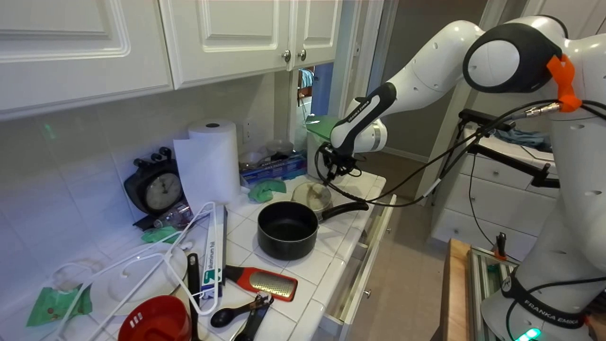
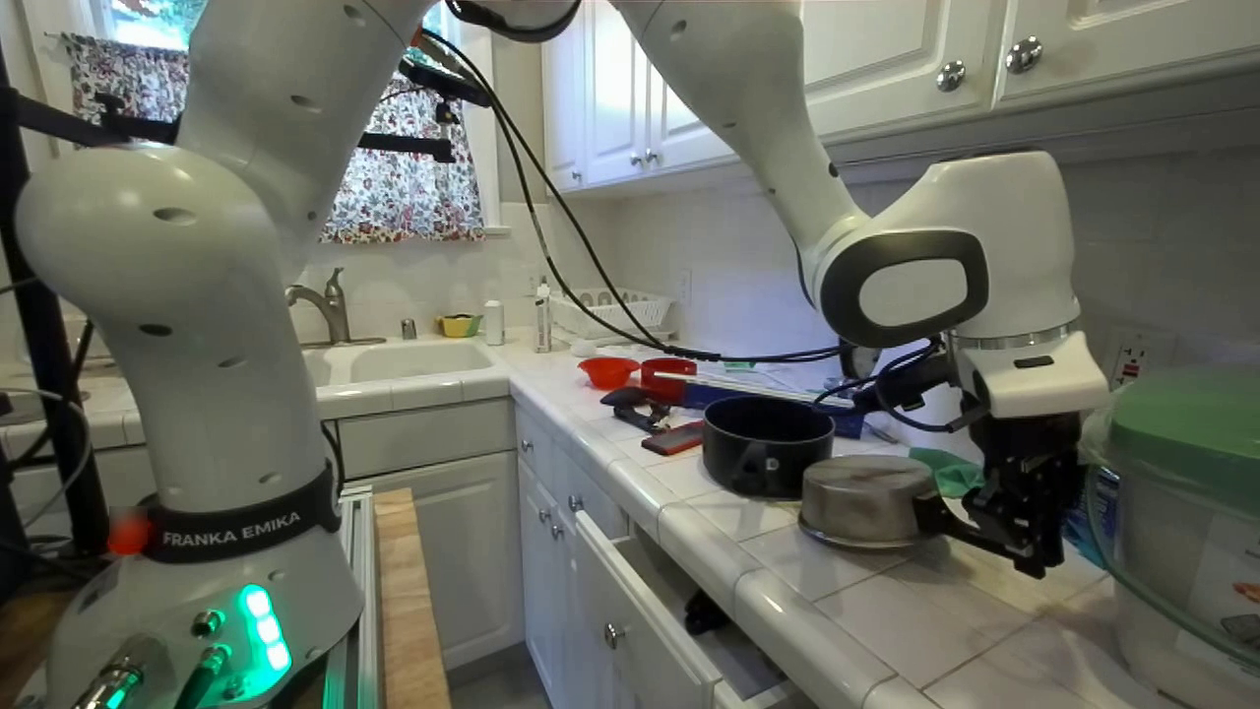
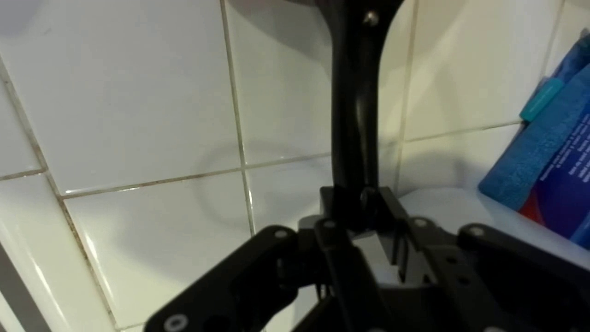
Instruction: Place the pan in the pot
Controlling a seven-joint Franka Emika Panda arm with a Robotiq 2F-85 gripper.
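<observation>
The matte black pot point(image 1: 288, 244) stands upright on the white tiled counter, its handle point(image 1: 345, 209) pointing toward the counter's front edge. Beside it, on the far side in an exterior view, is the small silvery-grey pan point(image 2: 866, 504), upside down with its base up and rim down. Whether its rim touches the tiles I cannot tell. My gripper point(image 3: 355, 203) is shut on the end of the pan's dark handle point(image 3: 355, 110), which runs up out of the wrist view; the pan's body is barely seen there. In an exterior view the gripper point(image 2: 1026, 547) points downward beside the pan.
A green-lidded container point(image 2: 1211, 492) stands close beside the gripper. Near the wall are a blue box point(image 1: 274, 170), a green cloth point(image 1: 266, 190) and a paper-towel roll point(image 1: 215, 161). A red grater point(image 1: 270, 283) lies before the pot. Below the counter's edge, a drawer point(image 2: 640, 630) is pulled out.
</observation>
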